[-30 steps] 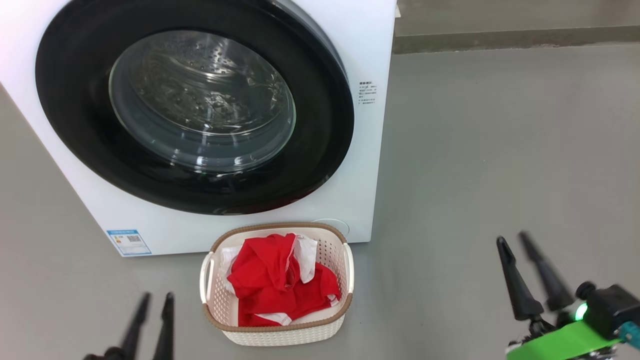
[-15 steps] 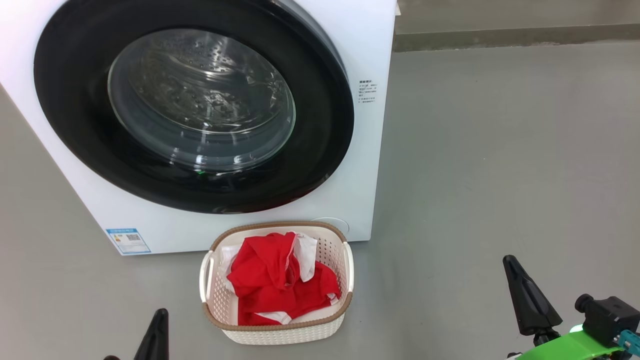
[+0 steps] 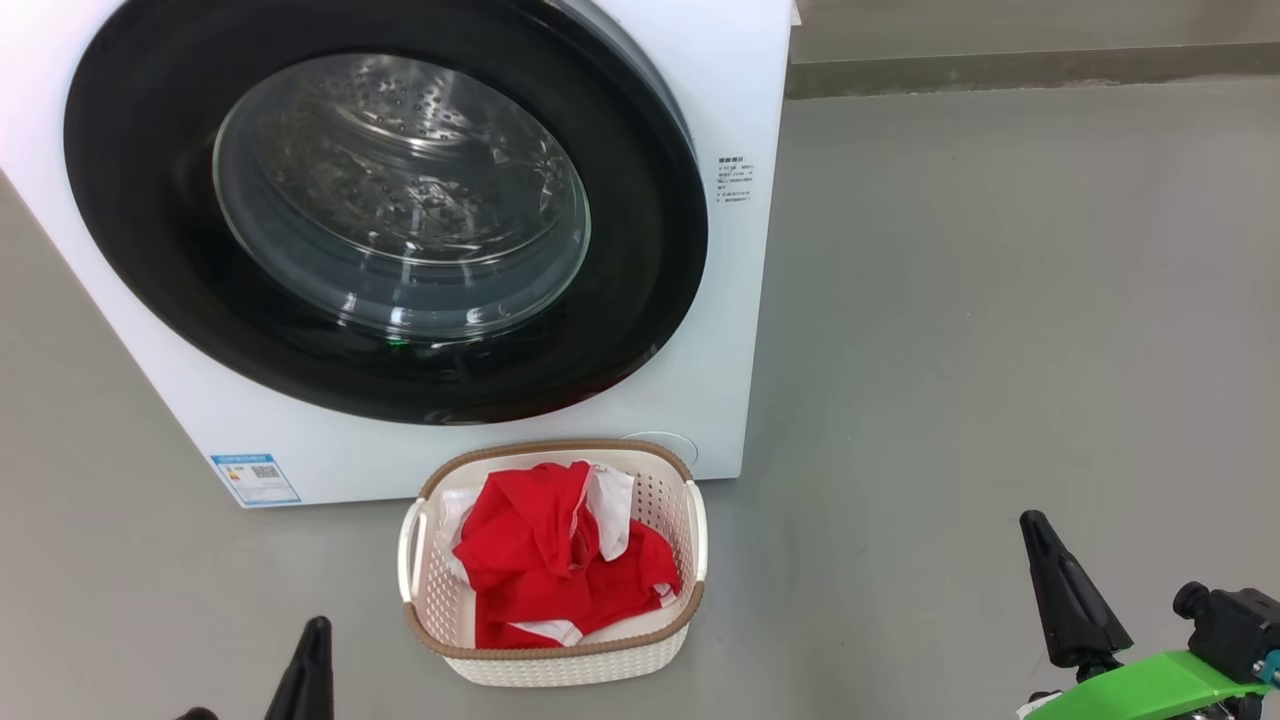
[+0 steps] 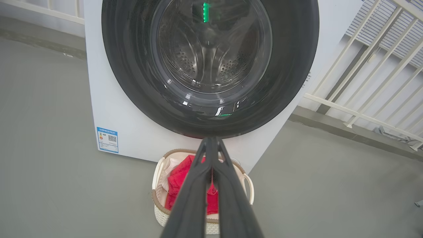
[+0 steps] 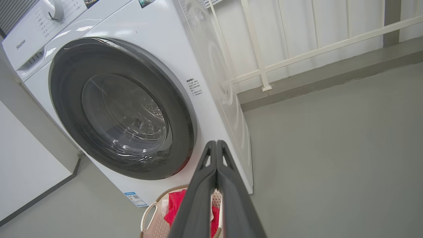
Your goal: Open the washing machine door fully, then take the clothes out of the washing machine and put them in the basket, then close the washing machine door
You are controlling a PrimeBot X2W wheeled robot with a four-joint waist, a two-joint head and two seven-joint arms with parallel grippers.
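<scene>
The washing machine (image 3: 745,90) stands at the upper left. Its door (image 3: 150,220) lies flat against the front, with the steel drum seen through the glass. The basket (image 3: 560,668) sits on the floor just before the machine, and the red and white clothes (image 3: 540,560) lie heaped inside it. My left gripper (image 3: 318,628) is shut and empty, low and left of the basket. My right gripper (image 3: 1031,520) is shut and empty, well to the right. In the left wrist view the left gripper (image 4: 210,139) points at the door (image 4: 132,82) above the basket (image 4: 158,172). In the right wrist view the right gripper (image 5: 216,142) is shut before the door (image 5: 66,99).
Grey floor spreads right of the machine to a low kerb (image 3: 1000,72). A white railing (image 4: 363,66) runs behind the machine on its right. A white wall (image 5: 26,158) stands close at its other side. A blue label (image 3: 255,478) marks the machine's lower front.
Both grippers have gone from open to shut and have sunk lower in the head view. The door, basket and clothes have kept their places.
</scene>
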